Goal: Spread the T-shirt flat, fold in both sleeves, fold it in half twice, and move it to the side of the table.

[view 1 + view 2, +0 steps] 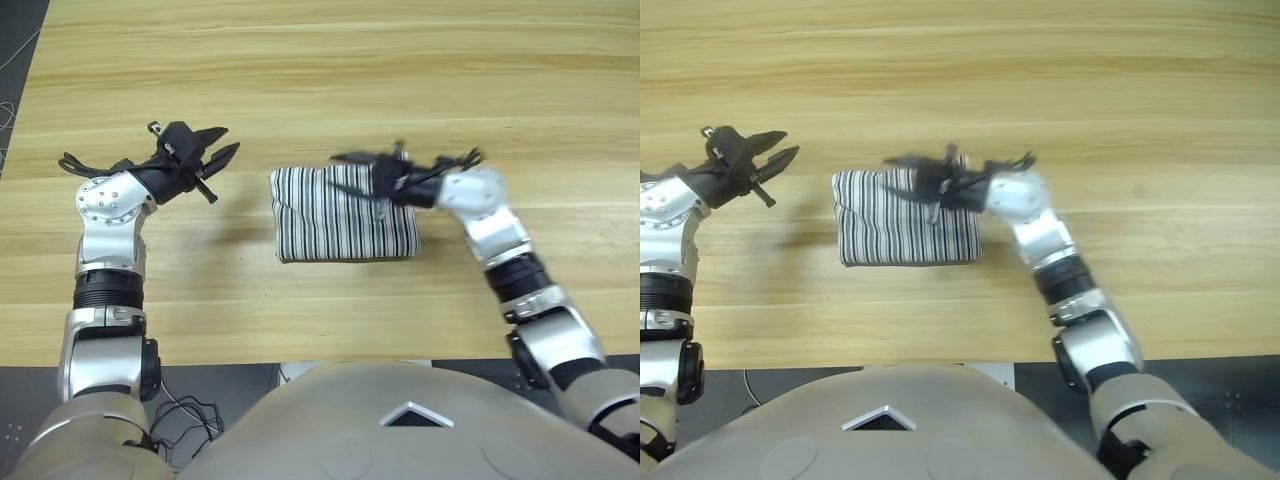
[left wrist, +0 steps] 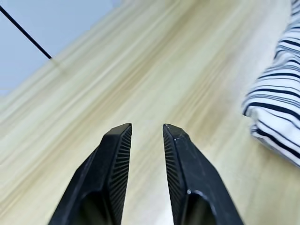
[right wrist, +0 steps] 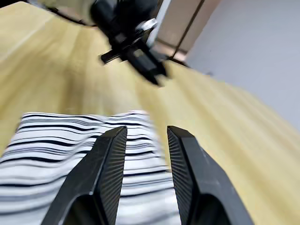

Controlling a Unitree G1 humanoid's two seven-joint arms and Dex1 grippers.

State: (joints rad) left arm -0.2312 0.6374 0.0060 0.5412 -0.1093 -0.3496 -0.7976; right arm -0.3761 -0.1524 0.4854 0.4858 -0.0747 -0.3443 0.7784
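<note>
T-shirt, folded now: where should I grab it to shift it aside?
Probably the rounded, folded left edge of the T-shirt, coming in low from the left with the open left gripper: a fold there keeps the layers together, and it faces that gripper.

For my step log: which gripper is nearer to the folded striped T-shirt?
Right. The right gripper is above the far edge of the T-shirt; the left gripper hangs over bare table at the shirt's left side, apart from it.
</note>
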